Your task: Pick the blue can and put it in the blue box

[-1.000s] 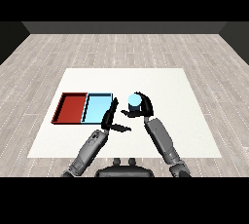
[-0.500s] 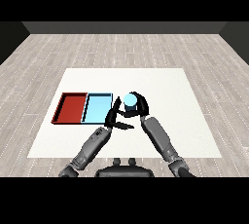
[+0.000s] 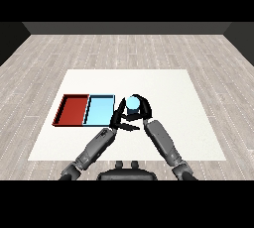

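Both our sets of fingers matter here: those of our right hand (image 3: 141,107) curl round the blue can (image 3: 132,103), just right of the light blue tray (image 3: 99,110) and red tray (image 3: 72,109) toward the counter's (image 3: 163,85) left edge, while our left hand (image 3: 123,121) is relaxed open below it.

Nothing here is showing any writing that can be read: no label, brand, number or sign is appearing on the blue can (image 3: 132,103), on the red tray (image 3: 73,110), on the light blue tray (image 3: 99,110) or on the white table (image 3: 163,85).
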Controlling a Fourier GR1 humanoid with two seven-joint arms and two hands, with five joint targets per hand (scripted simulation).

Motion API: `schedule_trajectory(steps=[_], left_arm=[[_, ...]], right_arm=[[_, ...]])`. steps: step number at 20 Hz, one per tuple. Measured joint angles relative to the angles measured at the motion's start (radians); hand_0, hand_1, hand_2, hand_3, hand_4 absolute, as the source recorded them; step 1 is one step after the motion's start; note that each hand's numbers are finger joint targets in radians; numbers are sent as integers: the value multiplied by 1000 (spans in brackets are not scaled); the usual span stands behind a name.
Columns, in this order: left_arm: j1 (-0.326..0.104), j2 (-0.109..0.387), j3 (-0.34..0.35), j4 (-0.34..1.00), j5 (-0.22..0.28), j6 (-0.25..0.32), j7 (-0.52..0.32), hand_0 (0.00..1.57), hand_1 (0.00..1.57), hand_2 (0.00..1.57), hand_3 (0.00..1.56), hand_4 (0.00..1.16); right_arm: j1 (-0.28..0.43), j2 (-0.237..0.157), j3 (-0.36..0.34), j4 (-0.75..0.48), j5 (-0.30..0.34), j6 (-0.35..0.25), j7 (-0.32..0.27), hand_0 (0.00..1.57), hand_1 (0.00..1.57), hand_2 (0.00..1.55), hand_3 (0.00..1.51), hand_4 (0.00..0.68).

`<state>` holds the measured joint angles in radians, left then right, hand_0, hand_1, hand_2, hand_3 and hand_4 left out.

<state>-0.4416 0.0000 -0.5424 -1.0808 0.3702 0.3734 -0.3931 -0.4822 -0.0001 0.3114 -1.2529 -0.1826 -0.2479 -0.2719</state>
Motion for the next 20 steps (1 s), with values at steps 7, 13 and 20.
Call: schedule_trajectory(steps=[7,13,20], left_arm=[[-20,0,6,-4,-18,14,41,0,0,0,0,0],[-81,4,-45,43,50,63,20,0,0,0,0,0],[-116,14,-65,89,84,71,-9,0,0,0,0,0]], right_arm=[[0,0,65,-9,-31,-48,-11,1428,1428,1461,1376,551],[-15,-2,77,-17,-35,-47,17,1442,1442,1459,1369,518],[-45,-9,122,10,-52,-88,4,1434,1434,1447,1349,515]])
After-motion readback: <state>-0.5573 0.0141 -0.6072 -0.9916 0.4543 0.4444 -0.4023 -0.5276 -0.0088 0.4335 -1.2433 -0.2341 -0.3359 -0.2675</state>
